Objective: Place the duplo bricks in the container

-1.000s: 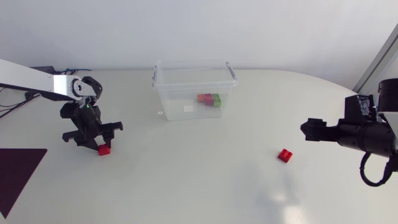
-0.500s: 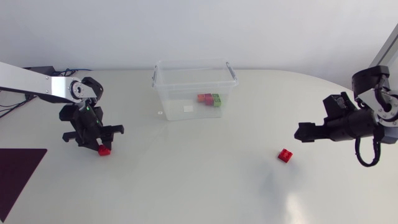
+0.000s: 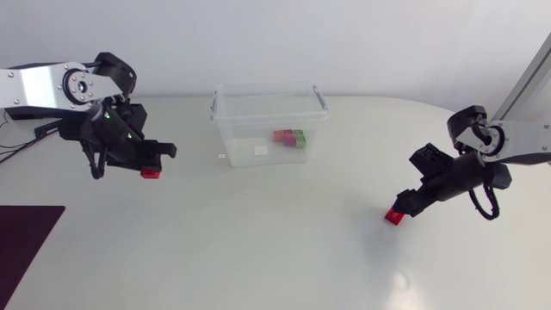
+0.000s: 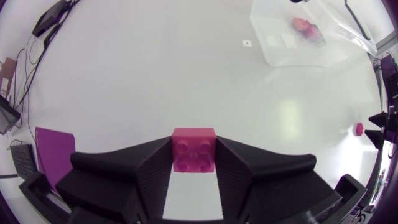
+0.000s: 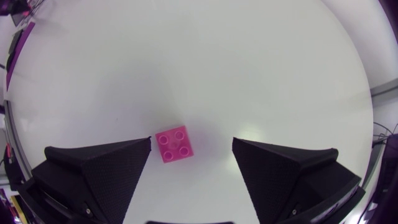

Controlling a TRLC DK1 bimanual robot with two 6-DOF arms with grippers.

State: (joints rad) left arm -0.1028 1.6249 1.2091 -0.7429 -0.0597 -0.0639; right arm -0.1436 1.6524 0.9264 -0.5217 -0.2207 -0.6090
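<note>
Red brick (image 5: 173,144) lies between the spread right jaws, nearer one.

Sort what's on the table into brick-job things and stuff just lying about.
Job: red brick in the left gripper; second red brick between the right gripper's open fingers; clear container; orange brick and green brick inside it.
Lying about: purple mat; small white tag.

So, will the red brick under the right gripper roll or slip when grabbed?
Unlikely to roll: the red duplo brick sits flat, studs up. Its crisp moulded edges suggest rigid plastic. Off-centre in the open right gripper, it may slide first.
</note>
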